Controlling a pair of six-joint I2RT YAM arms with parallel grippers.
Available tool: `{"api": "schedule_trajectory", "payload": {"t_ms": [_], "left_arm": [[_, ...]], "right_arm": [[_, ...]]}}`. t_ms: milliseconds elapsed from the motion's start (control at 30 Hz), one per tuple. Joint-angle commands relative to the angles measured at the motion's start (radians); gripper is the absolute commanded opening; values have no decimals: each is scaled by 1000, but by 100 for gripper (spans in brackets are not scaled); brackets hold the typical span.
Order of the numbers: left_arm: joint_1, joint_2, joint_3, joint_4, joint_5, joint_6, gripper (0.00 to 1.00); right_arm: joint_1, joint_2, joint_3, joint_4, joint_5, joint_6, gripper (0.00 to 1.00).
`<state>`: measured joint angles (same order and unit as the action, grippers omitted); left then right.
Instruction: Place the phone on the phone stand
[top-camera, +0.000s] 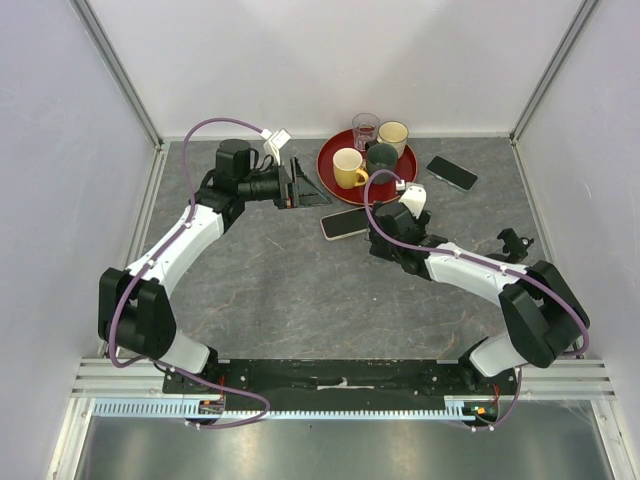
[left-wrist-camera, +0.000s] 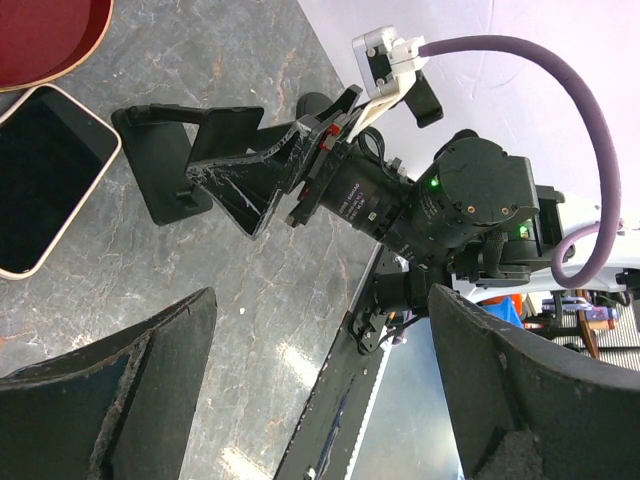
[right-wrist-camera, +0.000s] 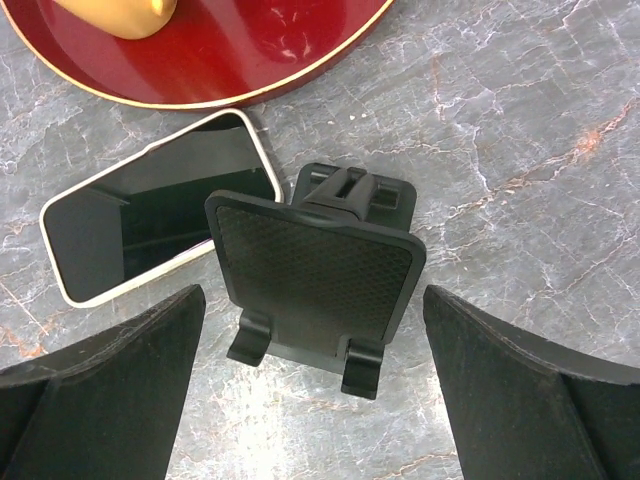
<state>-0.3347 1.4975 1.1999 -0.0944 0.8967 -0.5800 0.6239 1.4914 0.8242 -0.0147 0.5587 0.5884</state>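
Note:
A phone in a white case (top-camera: 345, 223) lies flat, screen up, just in front of the red tray. It also shows in the right wrist view (right-wrist-camera: 150, 225) and the left wrist view (left-wrist-camera: 45, 175). The black phone stand (right-wrist-camera: 320, 275) stands upright right beside the phone, empty; in the left wrist view (left-wrist-camera: 160, 160) it shows side-on. In the top view it is mostly hidden under my right gripper (top-camera: 376, 236), which is open, low over the table, with the stand just ahead of its fingers (right-wrist-camera: 315, 400). My left gripper (top-camera: 315, 188) is open and empty (left-wrist-camera: 320, 400), left of the phone.
A red tray (top-camera: 330, 168) at the back holds a yellow mug (top-camera: 348, 167), a dark green mug (top-camera: 382, 158), a cream cup and a glass. A second, dark phone (top-camera: 452, 172) lies to the right. A small black part (top-camera: 512, 243) sits near the right wall.

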Motion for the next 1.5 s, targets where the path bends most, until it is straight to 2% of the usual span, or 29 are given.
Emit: {"api": "schedule_trajectory", "payload": {"t_ms": [0,167,267,367,500,633,800,1033,1133,1233,1267,1367,1467], "left_arm": [[3,4,33,33,34,-29,92],[3,21,36,27,33,-24,92],[3,27,40,25,39,-24,91],[3,27,40,25,41,-27,91],[3,27,40,27,41,-29,91],[3,30,38,27,39,-29,91],[3,29,38,27,41,-29,91],[2,30,38,27,42,-29,91],[2,29,38,27,42,-29,91],[2,32,38,27,42,-30,91],[2,30,38,27,42,-29,91],[2,30,38,27,42,-29,91],[2,32,38,27,44,-29,91]], "right_arm": [[-1,-17,10,53,55,27,97],[-1,-3,9,114,15,4,97],[-1,-20,-25,185,1,-18,93],[-3,-22,-39,174,53,14,92],[2,12,-13,154,66,125,98],[33,56,50,56,176,227,98],[45,131,156,-152,320,379,98],[57,142,158,-202,418,430,90],[56,135,155,-206,444,421,80],[57,124,153,-206,449,389,58],[56,112,144,-202,445,384,44],[56,64,92,-127,413,297,23],[56,-14,14,-32,356,179,12]]}}
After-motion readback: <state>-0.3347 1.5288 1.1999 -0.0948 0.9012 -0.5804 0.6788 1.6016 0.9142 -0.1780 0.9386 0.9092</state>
